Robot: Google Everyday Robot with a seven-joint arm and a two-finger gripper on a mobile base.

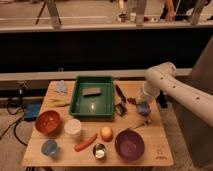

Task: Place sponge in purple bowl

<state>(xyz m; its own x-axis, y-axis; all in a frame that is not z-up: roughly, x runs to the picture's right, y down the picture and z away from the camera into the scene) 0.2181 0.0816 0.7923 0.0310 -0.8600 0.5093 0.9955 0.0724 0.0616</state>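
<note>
My gripper (143,107) hangs from the white arm over the right side of the table. It is shut on a small blue sponge (144,109), held well above the tabletop. The purple bowl (129,144) stands empty at the front right, a short way in front of and slightly left of the gripper. The sponge is outside the bowl.
A green tray (78,106) at centre holds a grey block (91,91). Dark utensils (120,95) lie left of the gripper and a fork (140,124) lies between gripper and bowl. An orange (106,133), carrot (85,142), small tin (99,150), white cup (73,128), red bowl (48,122), blue cup (49,148) and blue cloth (61,86) lie to the left.
</note>
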